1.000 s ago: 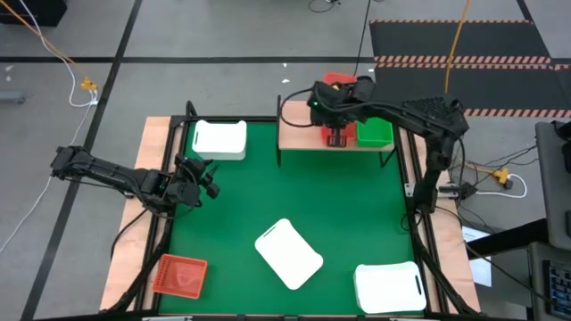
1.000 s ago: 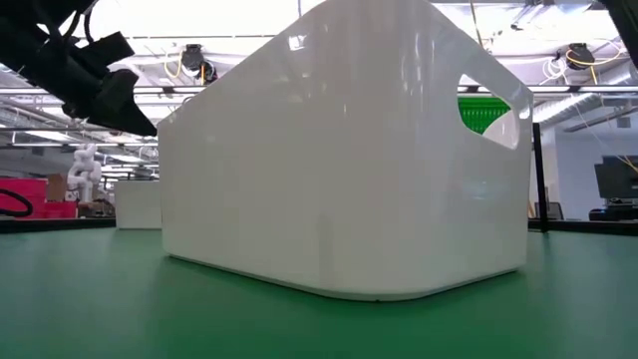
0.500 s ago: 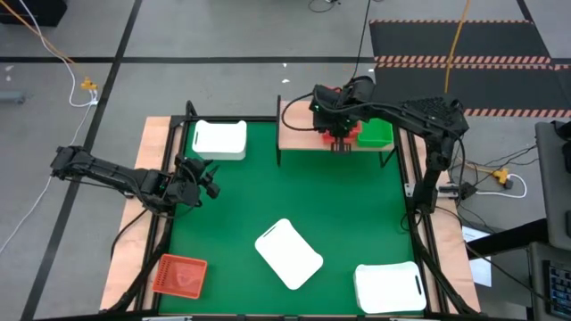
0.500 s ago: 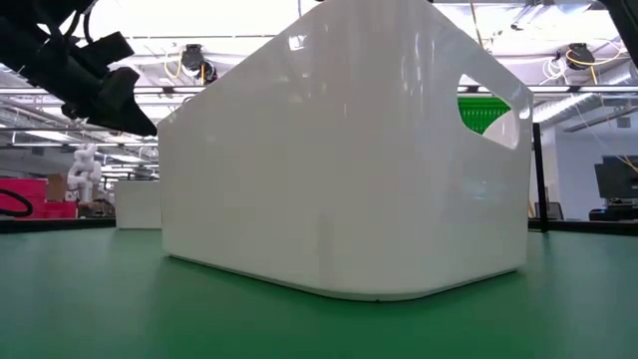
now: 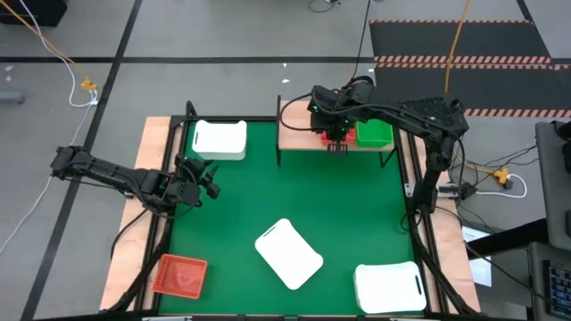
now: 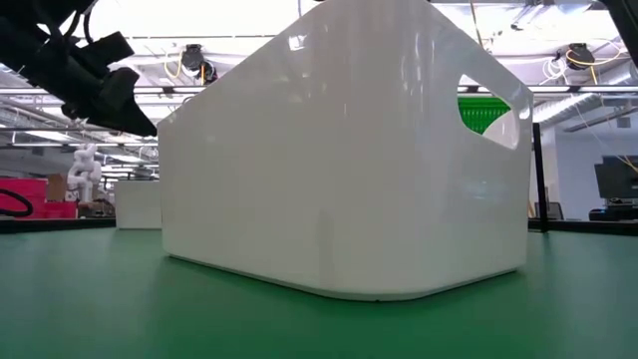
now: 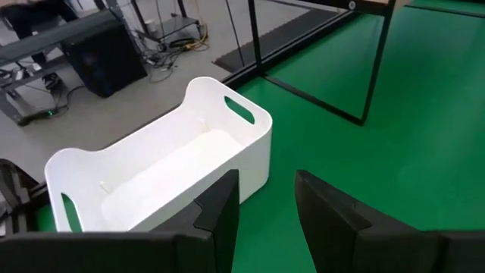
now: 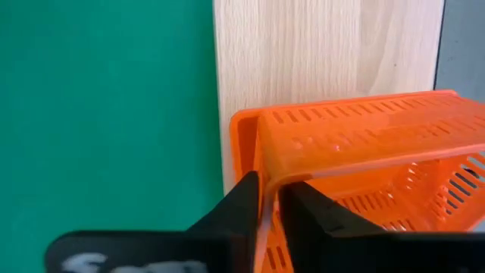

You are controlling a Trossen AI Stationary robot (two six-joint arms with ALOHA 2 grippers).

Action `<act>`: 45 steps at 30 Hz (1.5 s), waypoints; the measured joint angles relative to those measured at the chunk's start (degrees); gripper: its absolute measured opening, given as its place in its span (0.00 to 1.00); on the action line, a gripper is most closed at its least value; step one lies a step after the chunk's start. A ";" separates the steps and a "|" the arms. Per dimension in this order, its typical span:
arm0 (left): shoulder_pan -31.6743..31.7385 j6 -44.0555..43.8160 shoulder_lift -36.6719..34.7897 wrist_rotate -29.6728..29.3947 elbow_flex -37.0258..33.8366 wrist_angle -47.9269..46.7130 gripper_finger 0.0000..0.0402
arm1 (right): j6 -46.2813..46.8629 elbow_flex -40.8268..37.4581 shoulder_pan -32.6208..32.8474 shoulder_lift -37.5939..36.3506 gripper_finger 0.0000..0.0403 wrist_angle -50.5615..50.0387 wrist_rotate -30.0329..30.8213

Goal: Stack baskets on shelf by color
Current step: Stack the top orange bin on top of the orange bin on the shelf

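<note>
We have the right tool [image 5: 335, 143] over the shelf [image 5: 299, 135] at the far edge of the tabletop [image 5: 268, 196], clamped on the rim of an orange basket [image 5: 337, 135]. The right wrist view shows its fingers [image 8: 242, 203] pinching the wall of the upper orange basket [image 8: 364, 144], which sits nested in a second orange basket [image 8: 241, 136] on the wooden shelf top [image 8: 318, 53]. A green basket [image 5: 375, 134] stands just beside the orange ones on the shelf, towards the right arm's side.

Our left tool [image 5: 203, 181] hangs over the left side of the tabletop, near the far-left white basket [image 5: 219, 140]. Its fingers [image 7: 220, 208] stand apart and hold nothing; its wrist view looks down on that white basket [image 7: 163, 171], upright with the opening up.

Still on the tabletop:
- a white basket [image 5: 288, 253] in the near middle, turned diagonally. It fills the low view [image 6: 344, 150], and the green basket [image 6: 483, 112] shows through its handle slot.
- a white basket [image 5: 389, 287] at the near right corner
- a lone orange basket [image 5: 180, 274] at the near left corner, resting on the green surface
</note>
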 joint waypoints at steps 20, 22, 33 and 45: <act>-0.63 -4.75 -0.01 4.12 -0.02 -1.58 0.33 | 2.34 0.00 0.37 -0.81 0.03 -0.01 0.17; -1.16 -5.77 0.00 4.23 -0.02 -2.18 0.33 | 2.43 0.00 0.37 -0.77 0.04 -0.01 0.13; -1.70 -5.52 0.00 2.53 -0.02 -2.66 0.33 | -0.27 0.00 -0.02 -0.66 0.03 -0.36 4.32; -1.62 -5.52 0.00 1.46 -0.02 -2.67 0.33 | -3.05 0.03 -1.16 -0.87 0.02 4.94 4.86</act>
